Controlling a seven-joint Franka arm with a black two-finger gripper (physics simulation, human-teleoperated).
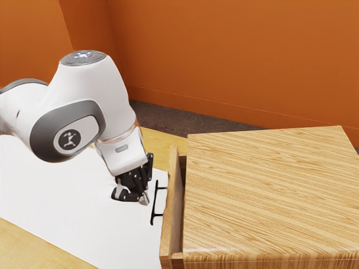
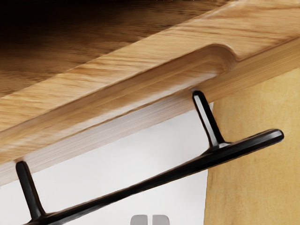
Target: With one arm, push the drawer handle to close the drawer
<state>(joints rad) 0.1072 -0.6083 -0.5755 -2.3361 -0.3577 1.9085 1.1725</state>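
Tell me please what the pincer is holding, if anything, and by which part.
Nothing is held: the pincer is shut and empty, beside the black drawer handle, not around it.

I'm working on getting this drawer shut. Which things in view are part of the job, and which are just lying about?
Part of the job:
- black handle
- drawer, partly open
- wooden cabinet
- arm, jaws near the handle

Just there:
- white sheet
- table
- orange wall
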